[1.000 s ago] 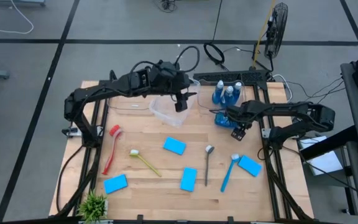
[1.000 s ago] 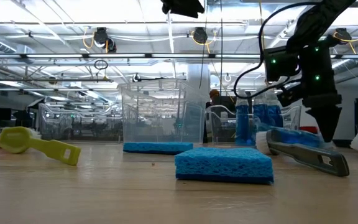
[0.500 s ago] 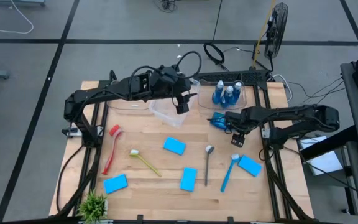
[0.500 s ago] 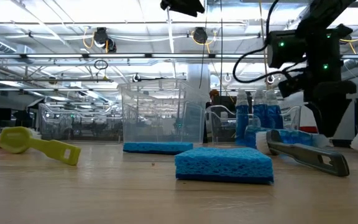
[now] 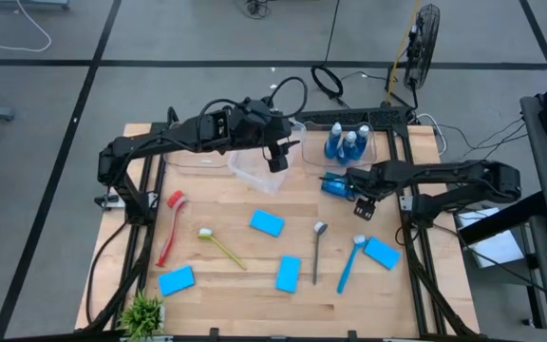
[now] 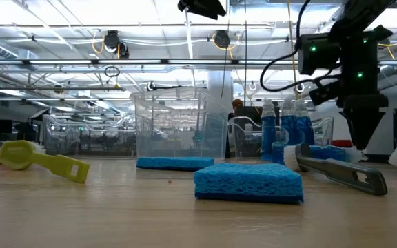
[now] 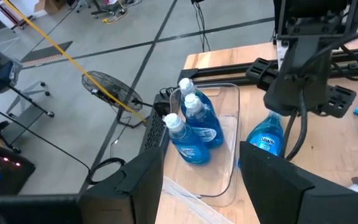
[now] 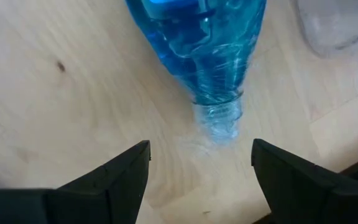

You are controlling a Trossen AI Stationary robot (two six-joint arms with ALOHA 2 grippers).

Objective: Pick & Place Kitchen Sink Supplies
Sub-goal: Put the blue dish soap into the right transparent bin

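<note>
One translucent blue bottle (image 8: 197, 43) lies, seemingly capless, before the spread right claw (image 8: 197, 168).

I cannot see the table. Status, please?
Right end effector open, above fallen blue bottle. Left end effector open, over clear bin. Three bottles binned. Nothing obstructing.

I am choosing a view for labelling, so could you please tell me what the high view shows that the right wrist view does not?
Only the high view shows the sponges, the red brush, the spoon-like tool, the plant, the three bottles in the bin and the left pincer.

Only the right wrist view shows the lying bottle's cap close up, between open fingers.

Both show that lying bottle on the wooden table.
</note>
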